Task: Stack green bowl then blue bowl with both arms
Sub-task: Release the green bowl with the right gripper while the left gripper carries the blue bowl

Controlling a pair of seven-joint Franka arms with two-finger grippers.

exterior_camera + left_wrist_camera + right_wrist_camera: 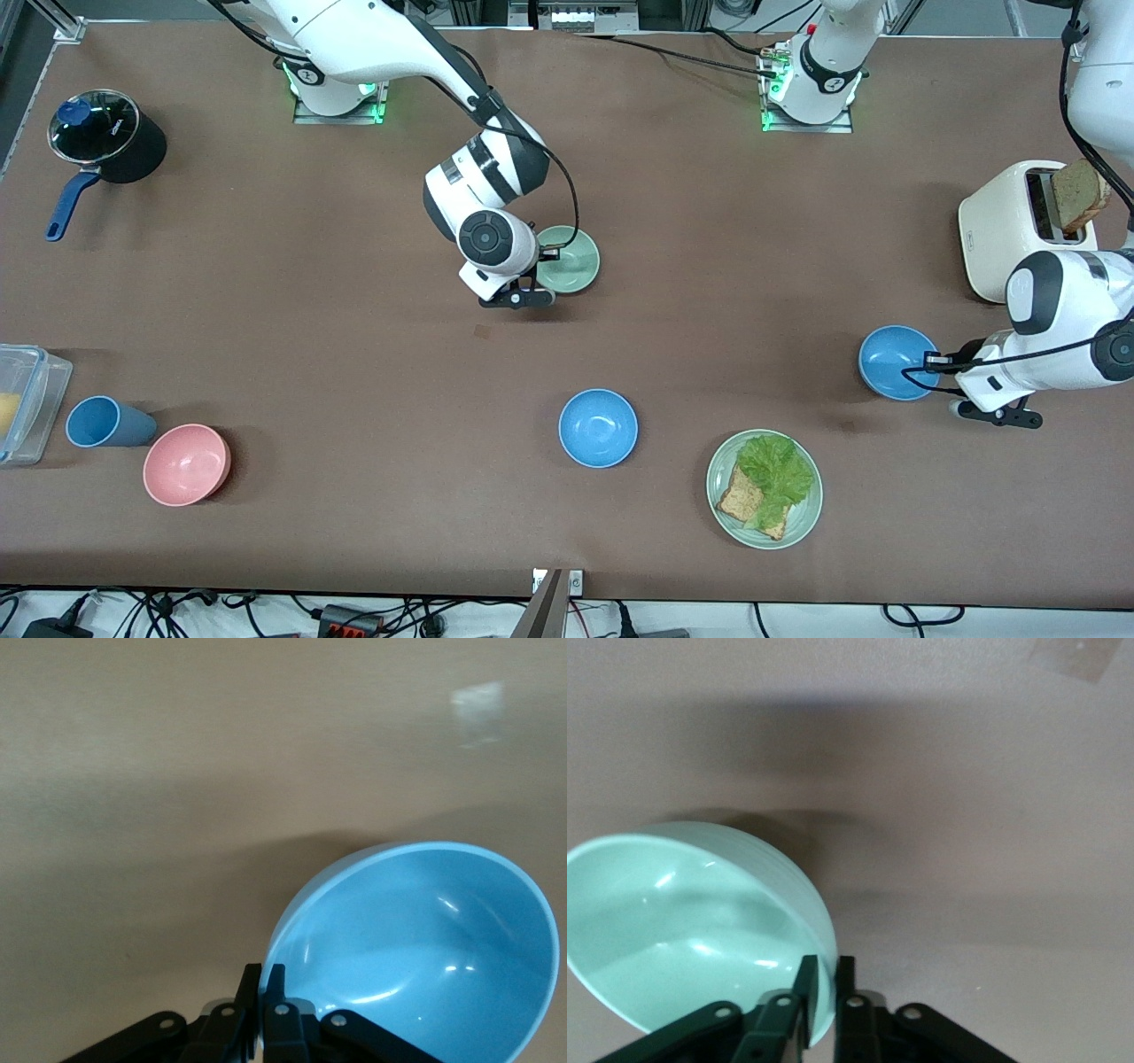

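While right hand (pixel 551 254) opens at green bowl's rim — left hand (pixel 930 361) clamps blue bowl (pixel 895 361) | toaster (pixel 1010 230) just beside.

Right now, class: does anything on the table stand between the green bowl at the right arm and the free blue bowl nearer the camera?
Nothing visible does. The right gripper is opening around the green bowl, and only bare table separates it from the free blue bowl. The lettuce plate sits aside. The left gripper holds another blue bowl.

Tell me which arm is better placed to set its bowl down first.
Probably the right: its gripper is opening at the green bowl's rim, and green goes first. The left gripper holds a blue bowl, second in order.
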